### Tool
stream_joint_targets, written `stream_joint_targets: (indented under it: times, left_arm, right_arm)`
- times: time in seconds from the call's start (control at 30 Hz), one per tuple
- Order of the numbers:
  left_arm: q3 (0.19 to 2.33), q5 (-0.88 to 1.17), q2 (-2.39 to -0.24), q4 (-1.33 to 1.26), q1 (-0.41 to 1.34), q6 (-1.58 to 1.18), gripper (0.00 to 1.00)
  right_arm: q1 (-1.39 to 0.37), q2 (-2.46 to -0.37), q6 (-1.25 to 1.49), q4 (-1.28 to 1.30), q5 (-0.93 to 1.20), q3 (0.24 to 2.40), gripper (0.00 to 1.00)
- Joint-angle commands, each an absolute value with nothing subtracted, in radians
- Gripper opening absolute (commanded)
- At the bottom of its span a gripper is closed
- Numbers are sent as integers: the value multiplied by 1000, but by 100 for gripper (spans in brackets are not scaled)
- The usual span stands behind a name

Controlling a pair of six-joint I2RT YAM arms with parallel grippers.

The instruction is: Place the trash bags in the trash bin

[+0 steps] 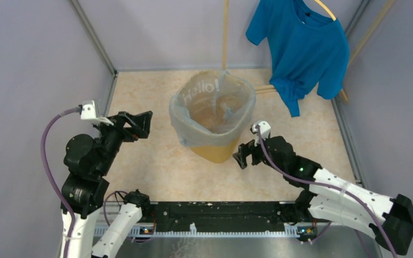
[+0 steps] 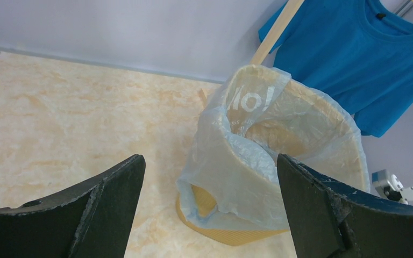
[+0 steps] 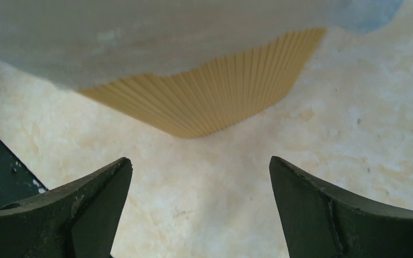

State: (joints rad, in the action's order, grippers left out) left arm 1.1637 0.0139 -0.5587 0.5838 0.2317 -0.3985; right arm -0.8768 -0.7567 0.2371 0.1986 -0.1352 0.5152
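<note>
1. Two empty grippers are flanking the work. On the left, the left gripper (image 1: 144,124) is hovering above the table (image 1: 156,172) with its jaws spread wide, pointing at the bin and well apart from it.
2. At centre, the trash bin (image 1: 219,152) is standing upright, and the trash bags (image 1: 189,122) are sitting inside it as a liner, with the mouth folded out over the rim. From the left wrist view, the film (image 2: 236,177) is hanging lower and looser over the near-left corner than elsewhere.
3. Inside, the film seems to be bunching above the base, though the top view is too murky to be sure.
4. To the right, the right gripper (image 1: 242,158) is moving low beside the ribbed base (image 3: 220,102), jaws spread, touching nothing.
5. Judging the step: the seating looks nearly done. To do it well, the left gripper should be pinching only the loose skirt and drawing it down evenly, while the right gripper is steadying the bin's wall so that it is not tipping.
6. Farthest right, a blue T-shirt (image 1: 301,48) is hanging clear of the work.
</note>
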Motion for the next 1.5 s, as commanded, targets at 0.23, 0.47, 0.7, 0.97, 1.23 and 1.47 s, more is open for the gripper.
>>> stream_joint_targets:
  times: [0.23, 0.47, 0.7, 0.97, 1.23, 1.47]
  left_arm:
    - [1114, 16, -531, 558, 235, -382, 98]
    - [1092, 16, -522, 554, 235, -357, 99]
    - [1108, -58, -496, 575, 236, -314, 98]
    - [1094, -95, -468, 599, 249, -283, 99]
    - [1076, -142, -450, 597, 284, -250, 99]
    - [1040, -85, -448, 576, 285, -293, 99]
  right_arm:
    - [-887, -1091, 296, -401, -237, 557, 99]
    - [-903, -1292, 325, -468, -311, 674, 99]
    - [-913, -1520, 393, -545, -433, 844, 99]
    - [-936, -1784, 455, -591, -606, 1087, 99]
    - [-1005, -1882, 245, -636, -348, 1168, 99]
    - [-995, -1797, 192, -587, -373, 1124, 99]
